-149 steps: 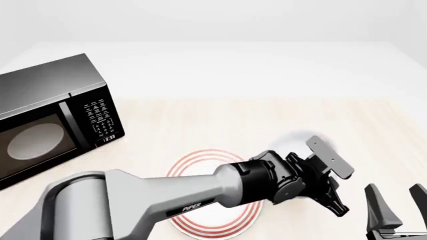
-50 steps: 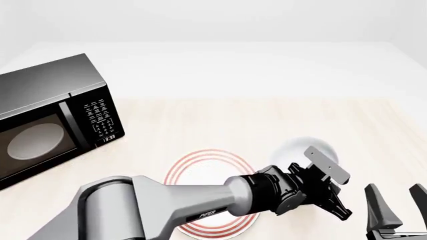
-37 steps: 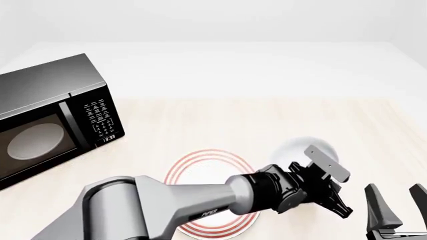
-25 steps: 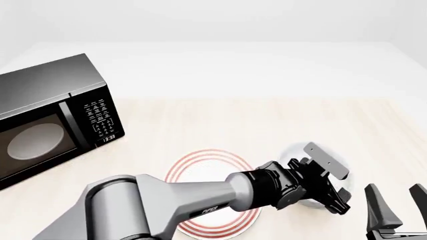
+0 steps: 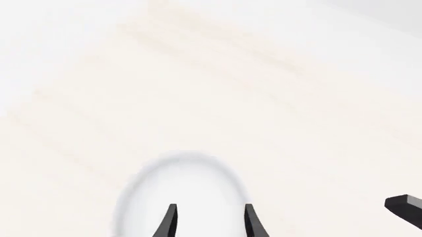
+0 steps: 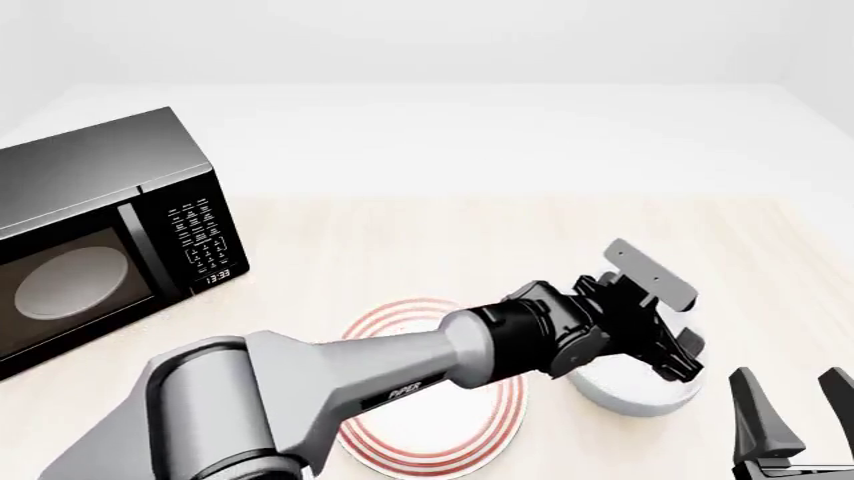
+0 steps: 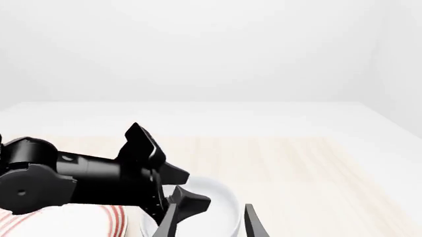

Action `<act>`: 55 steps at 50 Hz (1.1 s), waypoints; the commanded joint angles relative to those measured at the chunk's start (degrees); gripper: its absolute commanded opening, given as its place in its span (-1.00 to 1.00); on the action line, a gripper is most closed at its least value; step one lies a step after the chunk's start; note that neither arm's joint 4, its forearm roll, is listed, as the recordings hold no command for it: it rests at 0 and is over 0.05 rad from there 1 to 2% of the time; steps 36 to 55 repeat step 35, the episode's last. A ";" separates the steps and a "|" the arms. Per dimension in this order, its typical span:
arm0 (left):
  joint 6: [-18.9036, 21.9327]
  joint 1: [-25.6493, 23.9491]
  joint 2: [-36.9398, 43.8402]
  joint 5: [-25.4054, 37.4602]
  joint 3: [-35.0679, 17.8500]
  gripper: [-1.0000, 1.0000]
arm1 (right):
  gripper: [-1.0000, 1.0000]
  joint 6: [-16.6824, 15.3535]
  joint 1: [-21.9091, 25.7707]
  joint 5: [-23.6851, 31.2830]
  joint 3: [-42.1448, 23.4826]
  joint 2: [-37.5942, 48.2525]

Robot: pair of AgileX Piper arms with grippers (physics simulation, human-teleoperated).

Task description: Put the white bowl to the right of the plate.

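White bowl [image 6: 638, 387], one; plate [image 6: 430, 437], one

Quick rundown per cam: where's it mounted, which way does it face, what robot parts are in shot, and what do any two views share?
Front: fixed above and behind the arms, facing forward and down; sees microwave, plate, the left arm, right gripper.
Left wrist: behind the left gripper, facing down at the white bowl; only fingertips show.
Right wrist: behind the right gripper, facing across the table; shows the left gripper at the bowl.
Shared: all three see the bowl.
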 commanded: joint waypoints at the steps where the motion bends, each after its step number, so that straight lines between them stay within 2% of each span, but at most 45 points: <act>1: 2.14 2.15 -4.94 2.41 -3.08 1.00 | 1.00 -0.01 -0.01 0.00 0.00 0.00; 5: 2.90 3.21 -7.03 3.19 -3.91 1.00 | 1.00 0.00 0.01 0.00 0.00 0.00; 15: 6.73 9.77 -10.81 4.73 -4.98 1.00 | 1.00 0.00 -0.01 0.00 0.00 0.01; 18: 7.46 10.91 -13.73 4.81 -2.86 1.00 | 1.00 0.01 0.00 0.00 0.00 0.00; 27: 10.59 13.83 -18.39 5.66 -1.50 1.00 | 1.00 -0.01 0.00 0.00 0.00 0.00; 31: 10.33 14.97 -20.15 5.01 1.09 1.00 | 1.00 0.01 0.00 0.00 0.00 -0.01; 35: 10.60 14.81 -21.87 5.16 2.39 1.00 | 1.00 -0.01 -0.01 0.00 0.00 0.00; 55: 10.60 14.81 -21.87 5.16 2.39 1.00 | 1.00 -0.01 -0.01 0.00 0.00 0.00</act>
